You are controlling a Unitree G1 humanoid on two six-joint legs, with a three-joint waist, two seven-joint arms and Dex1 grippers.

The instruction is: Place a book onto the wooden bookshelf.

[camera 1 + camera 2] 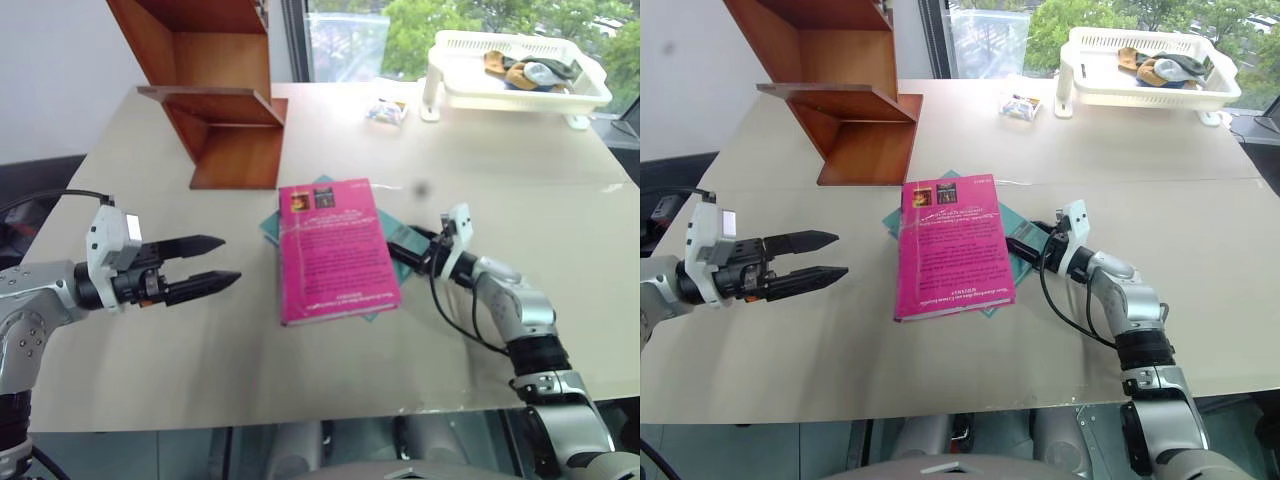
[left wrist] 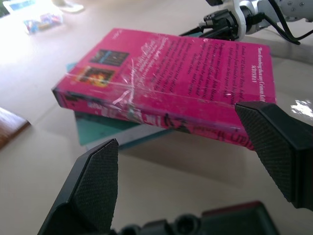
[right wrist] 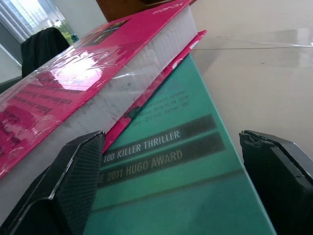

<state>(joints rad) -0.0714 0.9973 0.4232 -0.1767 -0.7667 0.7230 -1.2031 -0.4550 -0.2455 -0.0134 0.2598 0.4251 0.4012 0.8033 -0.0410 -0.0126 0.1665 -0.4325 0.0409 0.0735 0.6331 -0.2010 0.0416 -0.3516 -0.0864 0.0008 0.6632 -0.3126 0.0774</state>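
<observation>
The magenta-pink book lies flat in the middle of the table, on top of a teal-green book. The wooden bookshelf stands at the table's far left, behind the books. My left gripper hovers open to the left of the pink book, pointing at its spine, a short gap away. My right gripper is open at the books' right edge, low over the teal cover. One of its fingers is beside the pink book's page edge. Neither gripper holds anything.
A white plastic basket with several small items stands at the far right corner. A small wrapped packet lies near it. The beige table has bare room in front of the books and to both sides.
</observation>
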